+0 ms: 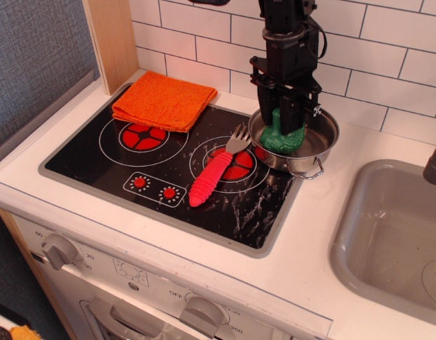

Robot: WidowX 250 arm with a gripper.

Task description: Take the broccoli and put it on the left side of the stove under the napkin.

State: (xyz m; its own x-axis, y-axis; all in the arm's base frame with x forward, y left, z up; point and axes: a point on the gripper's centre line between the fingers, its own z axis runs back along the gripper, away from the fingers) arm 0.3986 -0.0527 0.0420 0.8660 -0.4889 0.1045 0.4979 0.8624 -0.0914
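Observation.image looks down at a toy kitchen counter, where the black gripper (282, 127) reaches straight down into a small steel pot (310, 145). Its two fingers (266, 112) stand on either side of the broccoli (281, 137), close against it at the 9 and 3 o'clock sides of the head, so the claw is narrowed around the green piece; whether the pads actually press on it cannot be told from this angle. The broccoli sits inside the pot, its bumpy head showing between and below the fingers. The pot rests at the 2 o'clock corner of the stove (253, 212), overlapping the grey rim, with a small handle loop at its 5 o'clock edge. A fork with a red ribbed handle (214, 174) lies across the right burner, tines pointing toward the pot at 1 o'clock. The napkin (163, 100) lies folded at the 11 o'clock corner of the stove, covering the top edge of the left burner (144, 137). A grey sink (388, 234) lies well apart at 3 o'clock
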